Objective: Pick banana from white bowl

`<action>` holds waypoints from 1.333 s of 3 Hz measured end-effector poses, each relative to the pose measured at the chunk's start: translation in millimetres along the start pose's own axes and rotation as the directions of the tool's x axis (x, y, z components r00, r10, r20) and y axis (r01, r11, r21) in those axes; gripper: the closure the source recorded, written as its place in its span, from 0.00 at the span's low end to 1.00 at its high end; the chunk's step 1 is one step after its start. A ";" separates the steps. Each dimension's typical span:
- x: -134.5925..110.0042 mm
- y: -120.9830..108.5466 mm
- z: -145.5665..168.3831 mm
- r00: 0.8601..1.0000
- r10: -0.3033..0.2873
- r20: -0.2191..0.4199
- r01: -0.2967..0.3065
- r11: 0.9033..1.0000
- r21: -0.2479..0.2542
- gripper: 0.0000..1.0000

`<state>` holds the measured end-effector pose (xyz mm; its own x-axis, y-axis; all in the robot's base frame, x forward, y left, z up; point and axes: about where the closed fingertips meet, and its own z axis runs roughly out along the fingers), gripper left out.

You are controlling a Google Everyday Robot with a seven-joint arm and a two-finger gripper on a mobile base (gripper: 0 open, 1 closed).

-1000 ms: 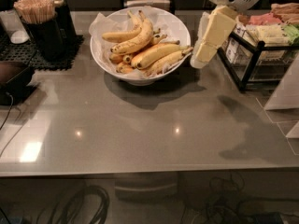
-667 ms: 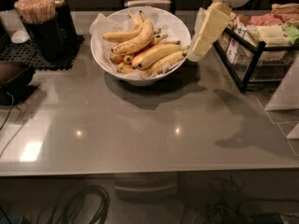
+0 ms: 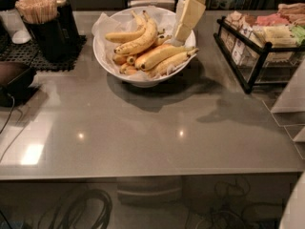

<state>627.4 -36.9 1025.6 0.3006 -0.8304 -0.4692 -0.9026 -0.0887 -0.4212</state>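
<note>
- Looking down through the camera view at a grey tabletop point(image 3: 157, 128), you find the white bowl point(image 3: 138, 80) set toward the far edge, a little left of centre.
- The bowl is lined with crinkled white paper and heaped with yellow bananas.
- The banana point(image 3: 140, 42), long and strongly curved, lies on top of the heap. It runs from lower left up to upper right, so it is probably the easiest one to lift free.
- The cream-coloured hand point(image 3: 178, 36) hangs down from above at the bowl's far right rim, its tip just over the right-hand bananas.
- The hand is spread open, and no banana is raised off the pile.
- The hand sits to the right of the banana, so the reach looks unfinished and likely needs a shift leftward toward the middle of the bowl.
- The paper lining stands up above the rim at the bowl's left, away from the hand.
- A black wire rack point(image 3: 252, 51) of packets stands to the right, apart from the bowl.
- A black holder of wooden sticks point(image 3: 40, 18) stands to the left, near it.
- The nearer stretch of tabletop gives the widest room.
</note>
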 end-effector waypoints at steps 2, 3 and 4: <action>-3.4 -4.6 -0.8 1.000 -0.003 0.008 0.003 1.000 0.011 0.27; -15.4 -10.5 33.4 0.997 -0.025 0.071 0.027 0.999 -0.030 0.19; -32.1 -14.9 77.8 0.989 -0.057 0.137 0.071 0.993 -0.099 0.16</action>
<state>655.2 33.9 986.6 0.3912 -0.7407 -0.5462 -0.9050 -0.2017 -0.3747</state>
